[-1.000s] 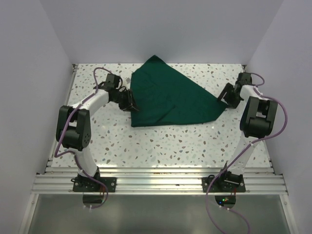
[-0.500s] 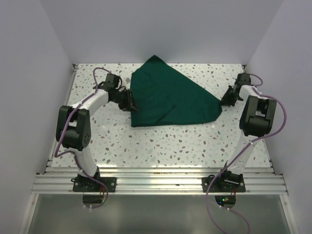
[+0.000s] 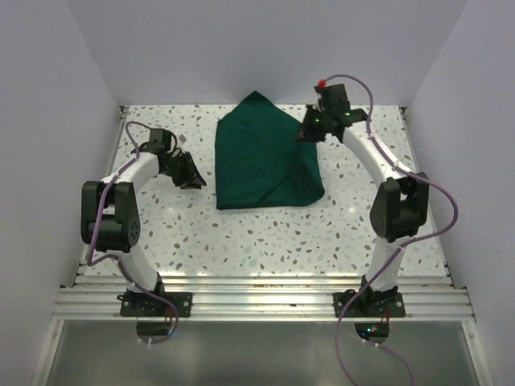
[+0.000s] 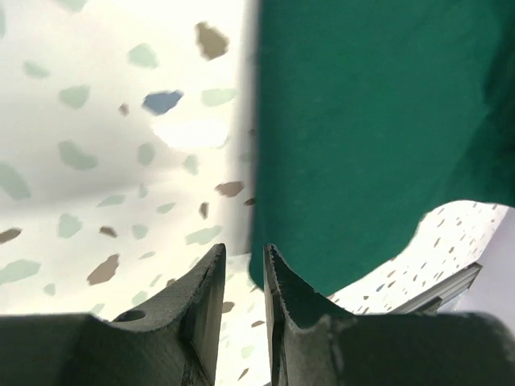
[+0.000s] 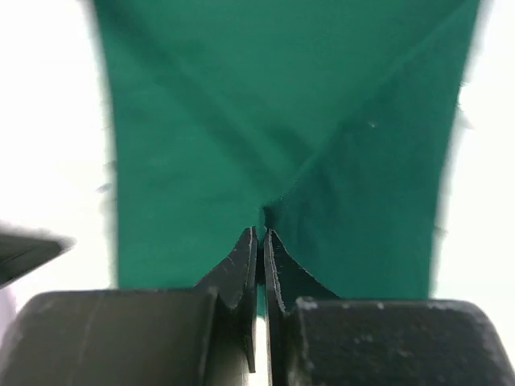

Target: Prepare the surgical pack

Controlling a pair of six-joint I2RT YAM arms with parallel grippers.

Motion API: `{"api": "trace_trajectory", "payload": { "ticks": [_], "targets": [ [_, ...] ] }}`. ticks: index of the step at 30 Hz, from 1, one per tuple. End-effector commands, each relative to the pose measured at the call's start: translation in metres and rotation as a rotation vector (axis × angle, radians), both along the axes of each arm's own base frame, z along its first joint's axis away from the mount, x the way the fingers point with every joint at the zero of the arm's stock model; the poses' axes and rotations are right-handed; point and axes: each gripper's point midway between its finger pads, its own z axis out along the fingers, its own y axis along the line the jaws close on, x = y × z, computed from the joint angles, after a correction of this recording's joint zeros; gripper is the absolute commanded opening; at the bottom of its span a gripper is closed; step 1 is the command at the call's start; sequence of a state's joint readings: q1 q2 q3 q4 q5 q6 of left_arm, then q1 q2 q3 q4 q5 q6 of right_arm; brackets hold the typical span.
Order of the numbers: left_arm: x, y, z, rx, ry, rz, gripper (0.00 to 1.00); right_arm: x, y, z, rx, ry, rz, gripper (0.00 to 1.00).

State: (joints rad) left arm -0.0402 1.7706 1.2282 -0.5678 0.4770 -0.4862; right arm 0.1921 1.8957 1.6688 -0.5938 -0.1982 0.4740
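The left gripper [image 3: 190, 172] waits just beside the left edge of the dark green drape [image 3: 261, 165], fingers a little apart, holding nothing (probably staying out of the fold). The drape lies mid-table. The right gripper [image 3: 309, 131] pinches its lifted far-right corner, likely to fold it inward; bare table [image 3: 354, 201] shows on the right.

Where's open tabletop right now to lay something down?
Widest bare stretch: the near strip between the drape and the front rail. Crowded: left gripper beside the drape's left edge; right gripper pinching its far-right fold.
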Motion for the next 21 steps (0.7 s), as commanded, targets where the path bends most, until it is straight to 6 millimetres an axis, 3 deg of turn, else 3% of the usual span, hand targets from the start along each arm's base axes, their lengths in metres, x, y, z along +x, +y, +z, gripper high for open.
{"api": "trace_trajectory", "payload": {
  "ticks": [1, 5, 6, 7, 8, 10, 11, 16, 21],
  "targets": [
    [-0.012, 0.005, -0.018, 0.014, 0.042, 0.017, 0.29, -0.001, 0.088, 0.053, 0.103, -0.072, 0.158, 0.00],
    [-0.012, 0.000, -0.032, -0.021, 0.041, 0.030, 0.29, -0.009, 0.158, 0.053, 0.142, -0.064, 0.275, 0.00],
    [-0.013, -0.001, -0.034, -0.029, 0.050, 0.038, 0.29, -0.008, 0.172, 0.062, 0.153, -0.084, 0.300, 0.00],
    [-0.015, -0.002, -0.039, -0.035, 0.063, 0.040, 0.29, -0.020, 0.195, 0.061, 0.161, -0.074, 0.347, 0.00],
    [-0.014, -0.003, -0.041, -0.039, 0.061, 0.042, 0.29, -0.022, 0.207, 0.047, 0.159, -0.046, 0.364, 0.00],
    [-0.015, -0.006, -0.043, -0.053, 0.063, 0.043, 0.29, -0.035, 0.236, 0.053, 0.173, -0.057, 0.421, 0.00],
    [-0.016, -0.006, -0.044, -0.050, 0.064, 0.046, 0.29, -0.037, 0.245, 0.044, 0.169, -0.043, 0.434, 0.00],
    [-0.020, -0.008, -0.047, -0.052, 0.071, 0.051, 0.29, -0.057, 0.278, 0.045, 0.187, -0.045, 0.502, 0.00],
    [-0.019, -0.013, -0.047, -0.060, 0.067, 0.042, 0.29, -0.062, 0.287, 0.045, 0.186, -0.054, 0.512, 0.00]
  ]
}}
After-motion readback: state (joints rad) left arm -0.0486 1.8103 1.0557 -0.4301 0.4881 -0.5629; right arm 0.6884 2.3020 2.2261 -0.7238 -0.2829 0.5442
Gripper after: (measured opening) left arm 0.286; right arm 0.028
